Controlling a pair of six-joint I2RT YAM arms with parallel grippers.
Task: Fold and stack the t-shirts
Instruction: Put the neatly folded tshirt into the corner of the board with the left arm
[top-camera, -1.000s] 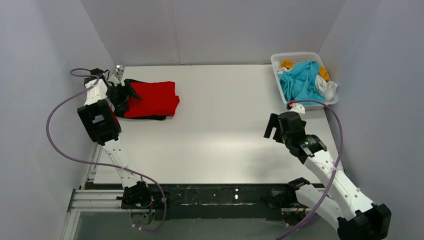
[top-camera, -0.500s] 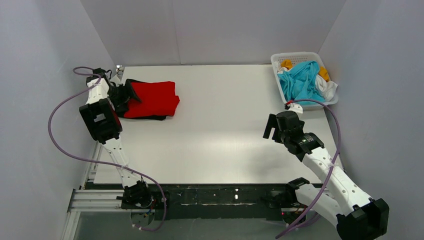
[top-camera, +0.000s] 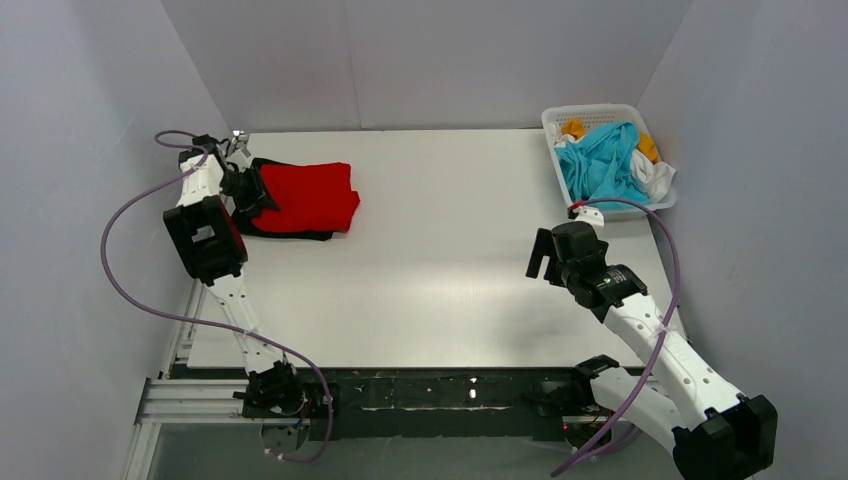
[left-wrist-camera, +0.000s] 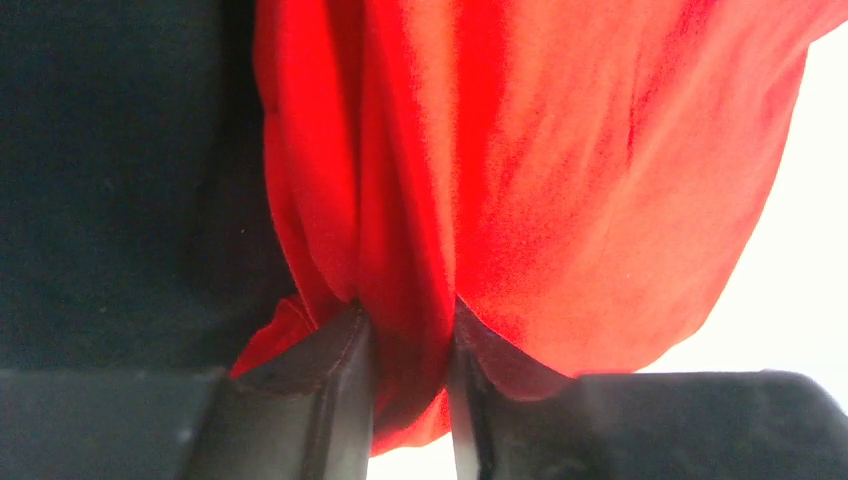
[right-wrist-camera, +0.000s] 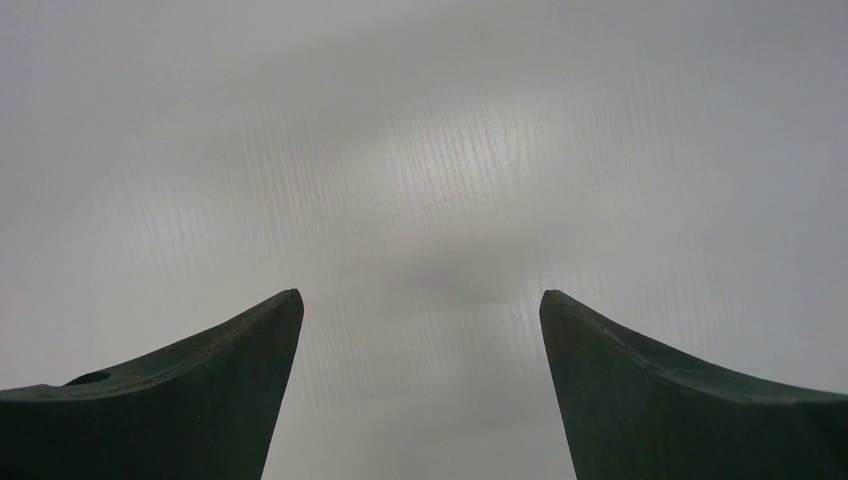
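- My left pincer (left-wrist-camera: 410, 330) is clenched on a bunched edge of the red shirt (top-camera: 312, 196), which lies folded on the black shirt (top-camera: 300, 235) at the worktop's (top-camera: 440, 270) far-left corner.
- I judge this the stacking step, squaring red over black. Next I must let go without dragging the cloth.
- My right pincer (right-wrist-camera: 420, 300) hangs spread and empty over the worktop.
- The cyan shirt (top-camera: 600, 165) and others lie in the basket (top-camera: 592, 109), far right.
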